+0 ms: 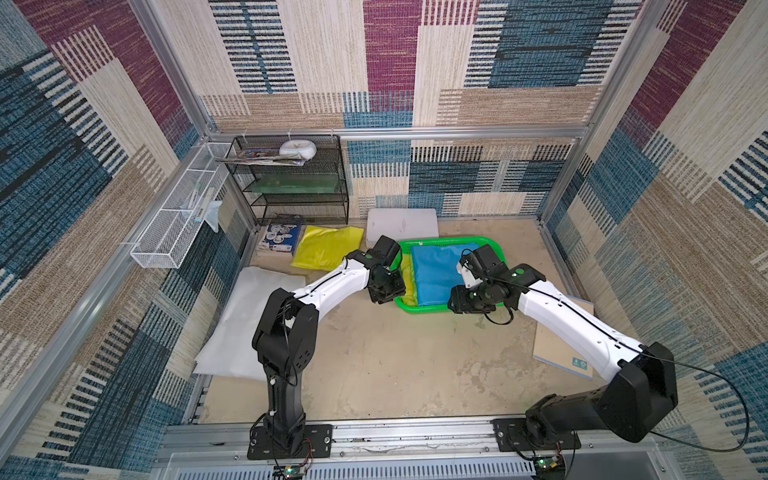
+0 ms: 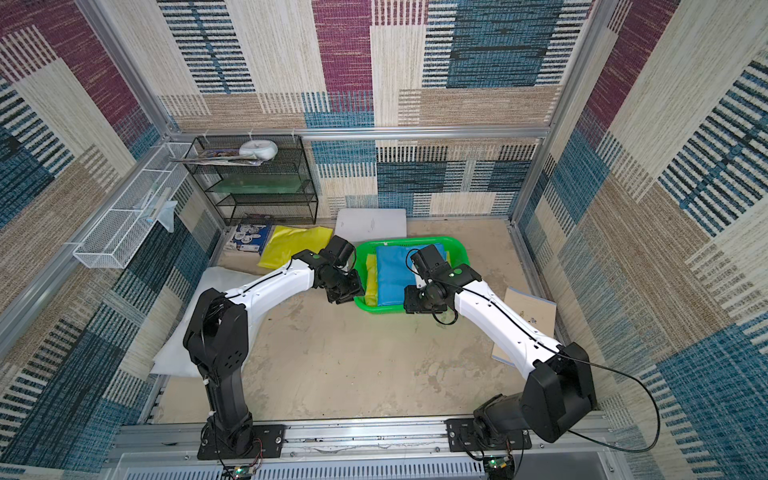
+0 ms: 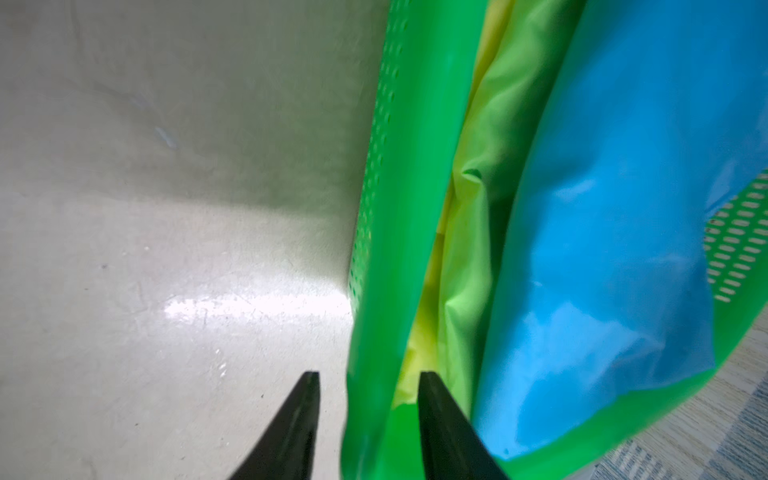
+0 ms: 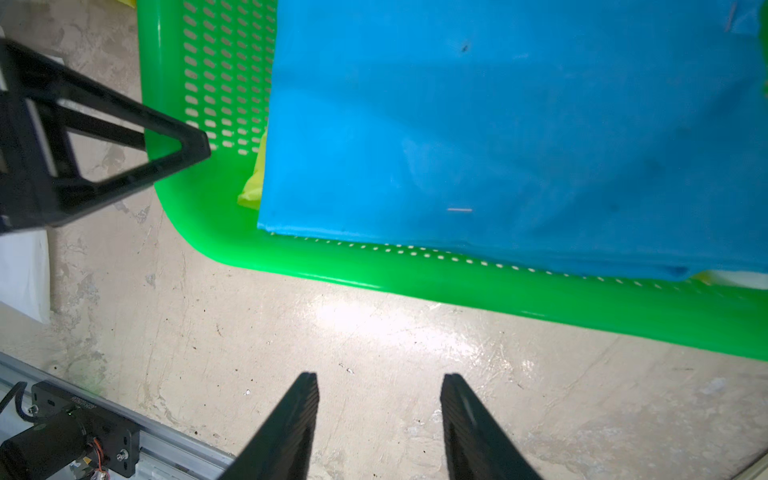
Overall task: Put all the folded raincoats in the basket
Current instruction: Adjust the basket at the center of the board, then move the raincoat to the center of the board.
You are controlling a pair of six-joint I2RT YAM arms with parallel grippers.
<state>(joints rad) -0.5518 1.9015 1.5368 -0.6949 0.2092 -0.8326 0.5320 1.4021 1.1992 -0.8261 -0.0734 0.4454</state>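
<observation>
Right fingers (image 4: 291,428), spread and empty, hang over the table (image 4: 374,353) just before the green basket (image 4: 415,276). Left fingers (image 3: 444,432), released, straddle its side rim. Beyond them, the folded blue raincoat (image 4: 498,124) lies inside the basket, atop a yellow raincoat (image 3: 469,257).

The left arm (image 1: 332,282) and right arm (image 1: 565,316) rise, bend at the elbows and reach forward and inward toward each other, wrists tipped down, the left hand (image 3: 368,374) with its fingers parted and the right hand (image 4: 379,376) with its fingers slightly wider apart.
</observation>
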